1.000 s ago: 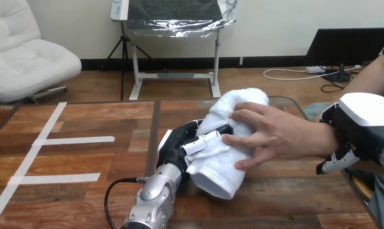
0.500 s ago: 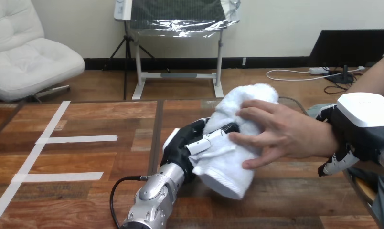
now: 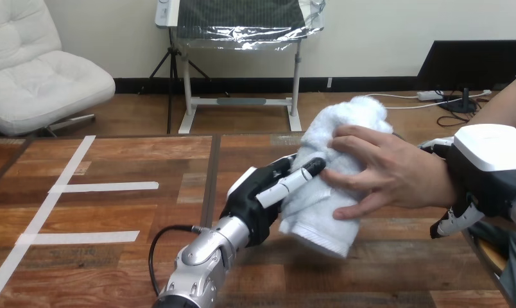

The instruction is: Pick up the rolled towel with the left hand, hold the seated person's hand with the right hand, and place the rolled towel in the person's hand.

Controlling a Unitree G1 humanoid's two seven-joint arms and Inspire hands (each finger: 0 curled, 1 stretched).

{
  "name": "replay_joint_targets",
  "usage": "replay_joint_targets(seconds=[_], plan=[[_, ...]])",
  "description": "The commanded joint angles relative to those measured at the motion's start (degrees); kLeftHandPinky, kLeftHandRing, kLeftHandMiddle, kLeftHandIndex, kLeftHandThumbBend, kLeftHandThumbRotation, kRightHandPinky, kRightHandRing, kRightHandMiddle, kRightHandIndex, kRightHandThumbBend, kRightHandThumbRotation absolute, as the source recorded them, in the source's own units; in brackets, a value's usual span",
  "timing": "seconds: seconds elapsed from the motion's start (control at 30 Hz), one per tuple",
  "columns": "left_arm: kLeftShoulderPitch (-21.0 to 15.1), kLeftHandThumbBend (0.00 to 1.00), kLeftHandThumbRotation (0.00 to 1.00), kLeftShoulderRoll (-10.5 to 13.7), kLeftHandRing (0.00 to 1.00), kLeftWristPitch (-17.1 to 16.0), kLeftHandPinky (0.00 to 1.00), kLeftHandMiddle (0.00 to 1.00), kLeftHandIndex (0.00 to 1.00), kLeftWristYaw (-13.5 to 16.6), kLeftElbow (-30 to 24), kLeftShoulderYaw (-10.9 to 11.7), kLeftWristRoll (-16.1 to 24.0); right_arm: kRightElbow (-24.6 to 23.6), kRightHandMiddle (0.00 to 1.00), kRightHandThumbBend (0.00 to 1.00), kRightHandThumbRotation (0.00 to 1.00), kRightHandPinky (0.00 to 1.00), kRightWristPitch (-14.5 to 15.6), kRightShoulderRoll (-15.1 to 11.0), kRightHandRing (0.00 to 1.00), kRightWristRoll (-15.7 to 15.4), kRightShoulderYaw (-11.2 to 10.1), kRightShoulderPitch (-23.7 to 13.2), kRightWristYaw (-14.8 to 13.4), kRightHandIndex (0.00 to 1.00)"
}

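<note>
A: Entry. What do we log as changed over the last second?

B: The left hand [image 3: 258, 196] has carried the rolled towel [image 3: 319, 215] toward 2 o'clock above the table [image 3: 114, 173], further into the person's hand [image 3: 396, 173]. A second ago the person's fingers already lay over the cloth. They still lie folded over the roll's upper half from its 3 o'clock side.

A: Left-hand grip?

B: We read it as still clasped on the towel, at the roll's 9 o'clock, with the fingers behind the roll and the thumb [image 3: 292, 180] across its front. The thumb lies straighter than before. That may be the start of a release, but we cannot be sure.

A: And the right hand [image 3: 490, 163]?

B: At 3 o'clock of the person's hand, and unmoved. It sits on the person's wrist [image 3: 443, 186] with its fingers opening, so the support is not certain.

A: Towel position, for the record?

B: Off the table and tilted, upper end toward 1 o'clock, lower end hanging free toward 6 o'clock. Both the left hand and the person's hand are on it.

A: Meaning for the task?

B: Pick-up and hold look done, and the placing is nearly done. We judge that what remains is opening the left hand once the person's grip bears the weight. The risk is that the free lower end slips if we let go early.
</note>
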Motion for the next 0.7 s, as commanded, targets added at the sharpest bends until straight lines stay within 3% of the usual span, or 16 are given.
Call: replay_joint_targets(seconds=[0.0, 0.67], plan=[[-7.9, 0.99, 0.66, -3.3, 1.0, -3.7, 1.0, 1.0, 1.0, -5.6, -4.3, -3.3, 1.3, -3.9, 0.97, 0.95, 0.0, 0.85, -0.2, 0.3, 0.98, -0.6, 0.2, -2.4, 0.4, 0.87], [-5.5, 0.91, 0.74, -1.2, 1.0, -6.6, 1.0, 1.0, 1.0, -8.5, -4.8, -2.1, 1.4, -4.6, 1.0, 1.0, 0.0, 0.85, -1.1, 0.8, 1.0, -0.1, 0.4, -2.4, 0.0, 0.92]])
